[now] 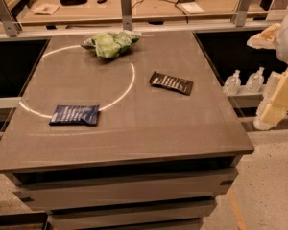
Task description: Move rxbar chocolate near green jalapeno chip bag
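The rxbar chocolate [171, 82] is a dark brown flat wrapper with white lettering, lying flat on the right half of the grey table [149, 133]. The green jalapeno chip bag [110, 44] is a crumpled light green packet at the far middle of the table, well apart from the bar. My gripper [268, 80], with pale cream parts, hangs off the table's right edge at the far right of the view. It is to the right of the bar and touches nothing.
A dark blue flat wrapper [75, 114] lies at the front left, on a white circle line [130, 83] marked on the tabletop. Two clear bottles [244, 81] stand on a low shelf to the right. A cluttered wooden bench [134, 6] runs behind.
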